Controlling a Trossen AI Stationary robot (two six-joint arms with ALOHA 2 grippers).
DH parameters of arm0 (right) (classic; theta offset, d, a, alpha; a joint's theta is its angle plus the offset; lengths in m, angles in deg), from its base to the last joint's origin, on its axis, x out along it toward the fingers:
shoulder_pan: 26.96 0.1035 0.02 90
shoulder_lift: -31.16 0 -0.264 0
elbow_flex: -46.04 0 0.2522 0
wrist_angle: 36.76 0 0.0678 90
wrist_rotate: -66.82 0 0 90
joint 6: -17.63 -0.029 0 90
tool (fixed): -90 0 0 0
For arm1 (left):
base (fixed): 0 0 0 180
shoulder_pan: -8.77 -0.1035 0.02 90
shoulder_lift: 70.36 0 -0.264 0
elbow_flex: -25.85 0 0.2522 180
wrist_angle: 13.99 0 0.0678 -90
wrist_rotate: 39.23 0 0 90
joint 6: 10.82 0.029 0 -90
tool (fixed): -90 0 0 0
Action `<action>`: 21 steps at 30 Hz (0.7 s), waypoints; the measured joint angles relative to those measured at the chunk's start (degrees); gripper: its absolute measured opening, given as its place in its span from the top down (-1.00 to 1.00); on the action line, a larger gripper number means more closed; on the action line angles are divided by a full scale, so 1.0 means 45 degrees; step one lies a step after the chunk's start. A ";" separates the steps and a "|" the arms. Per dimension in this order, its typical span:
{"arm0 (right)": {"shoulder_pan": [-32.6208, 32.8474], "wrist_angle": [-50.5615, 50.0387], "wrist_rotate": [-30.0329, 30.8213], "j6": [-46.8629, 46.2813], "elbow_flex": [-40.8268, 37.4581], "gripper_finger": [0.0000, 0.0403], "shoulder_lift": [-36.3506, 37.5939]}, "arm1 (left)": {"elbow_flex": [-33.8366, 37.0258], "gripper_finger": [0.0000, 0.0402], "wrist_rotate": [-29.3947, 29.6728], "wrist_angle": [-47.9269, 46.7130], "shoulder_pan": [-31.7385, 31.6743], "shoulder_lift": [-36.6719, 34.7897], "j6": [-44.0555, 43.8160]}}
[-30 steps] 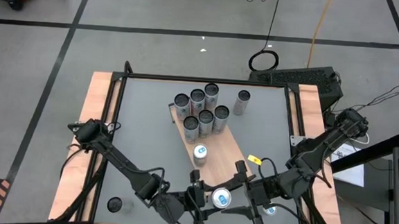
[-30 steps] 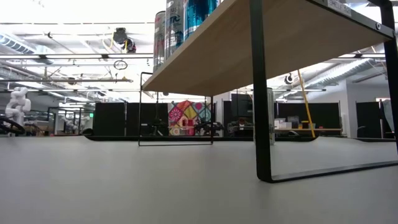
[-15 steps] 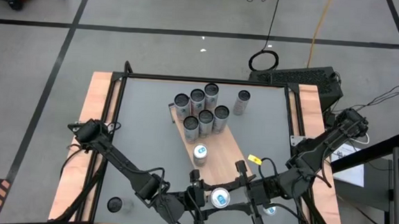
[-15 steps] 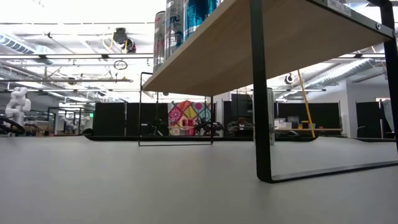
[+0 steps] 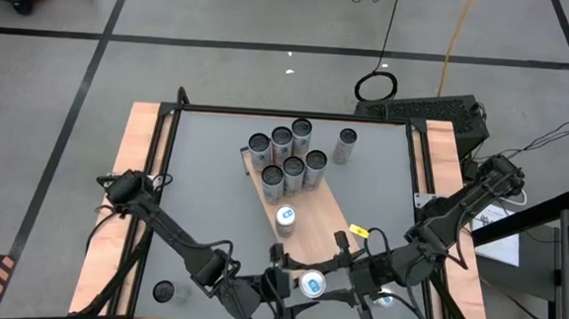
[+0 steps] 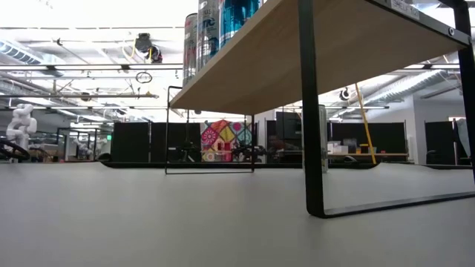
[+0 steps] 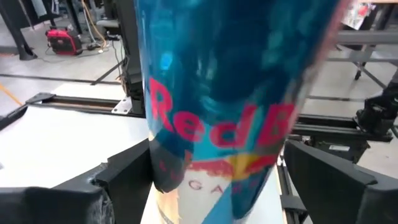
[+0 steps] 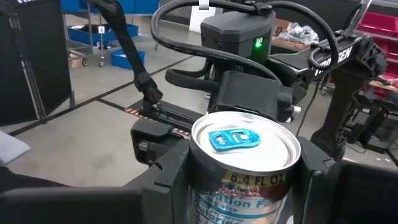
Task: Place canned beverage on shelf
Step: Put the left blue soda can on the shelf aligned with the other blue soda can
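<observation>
I see a blue can (image 5: 313,285) with a silver top and blue tab at the table's six o'clock edge, off the wooden shelf (image 5: 305,225). My right gripper (image 5: 341,282) clasps it; my left gripper (image 5: 287,283) stands released beside it.

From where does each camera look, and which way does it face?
High view: overhead, straight down on the table; both arms, left gripper and right gripper at one can.
Low view: table height, level beneath the shelf; no robot.
Left wrist view: left arm, close on that can inside its gripper.
Right wrist view: right arm, facing the left arm; its gripper shut on the can.
Shared: high and wrist views show that can.
</observation>
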 joint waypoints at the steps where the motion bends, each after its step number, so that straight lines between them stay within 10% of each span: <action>1: 0.0000 -0.0023 -0.0041 0.0012 0.0000 0.35 0.0037 | 0.0000 -0.71 0.0002 -0.0004 0.0071 -0.0011 0.0153; 21: -0.0862 0.0941 -0.1407 0.0824 -0.2211 0.35 0.1554 | 0.0000 -0.71 0.2481 -0.2203 0.1404 -0.2498 0.1498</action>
